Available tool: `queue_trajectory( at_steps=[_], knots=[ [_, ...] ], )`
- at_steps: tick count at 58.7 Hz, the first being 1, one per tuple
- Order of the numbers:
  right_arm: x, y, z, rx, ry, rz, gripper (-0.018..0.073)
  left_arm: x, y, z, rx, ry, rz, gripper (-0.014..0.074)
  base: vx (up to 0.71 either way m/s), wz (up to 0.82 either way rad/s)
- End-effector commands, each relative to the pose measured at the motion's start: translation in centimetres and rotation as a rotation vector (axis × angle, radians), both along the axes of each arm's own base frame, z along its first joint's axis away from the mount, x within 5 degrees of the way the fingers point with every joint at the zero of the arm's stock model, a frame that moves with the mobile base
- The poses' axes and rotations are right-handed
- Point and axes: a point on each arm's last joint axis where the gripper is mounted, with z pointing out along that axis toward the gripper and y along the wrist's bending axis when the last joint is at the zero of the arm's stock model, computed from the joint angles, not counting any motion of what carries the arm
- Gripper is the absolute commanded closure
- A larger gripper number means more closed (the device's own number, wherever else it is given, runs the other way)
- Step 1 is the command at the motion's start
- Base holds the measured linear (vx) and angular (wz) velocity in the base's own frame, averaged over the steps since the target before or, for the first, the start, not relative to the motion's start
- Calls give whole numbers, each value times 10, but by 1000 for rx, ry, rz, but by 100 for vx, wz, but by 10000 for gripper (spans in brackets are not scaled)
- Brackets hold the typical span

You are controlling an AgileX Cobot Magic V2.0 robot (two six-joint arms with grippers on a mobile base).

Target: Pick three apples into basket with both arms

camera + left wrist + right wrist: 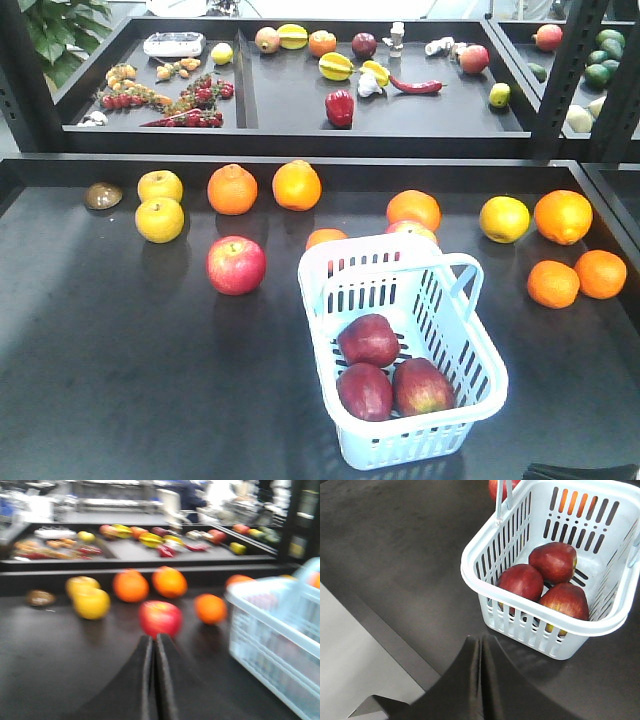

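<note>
On the dark counter point(120, 360), going from left to right, two yellow apples point(160, 205) sit at about ten o'clock; next come two oranges point(265, 187) near eleven o'clock; a bright pinkish-red apple point(236, 265) sits just left of the middle; the pale blue-white basket point(470, 375) stands at about five o'clock, and the three dark red apples point(385, 372) lie inside it, touching each other; more oranges point(565, 250) and a yellow fruit point(504, 218) sit at two and three o'clock. The left pincer point(154, 645) has its two black fingers pressed together with nothing between them, low over the counter well short of the pinkish-red apple; the right pincer point(481, 647) is also pressed together and holds nothing, just beside the near end of the basket.
</note>
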Motion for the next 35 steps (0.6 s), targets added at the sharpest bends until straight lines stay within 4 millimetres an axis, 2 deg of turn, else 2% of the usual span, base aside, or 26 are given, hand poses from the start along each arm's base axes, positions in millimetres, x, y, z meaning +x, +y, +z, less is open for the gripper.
queue_trajectory(
  at_steps=[1,10,27,35],
  knots=[
    [5,1,13,41,-63,-25,566,-2,7,17,-43,-122,111,603,0,0],
    [5,1,13,41,-62,-24,566,-1,12,17,-52,-125,198,603,0,0],
    [4,1,12,37,-52,-18,566,-1,13,16,54,-126,207,603,0,0],
    [3,1,12,35,-45,-14,566,-1,13,17,23,-135,209,603,0,0]
  ],
)
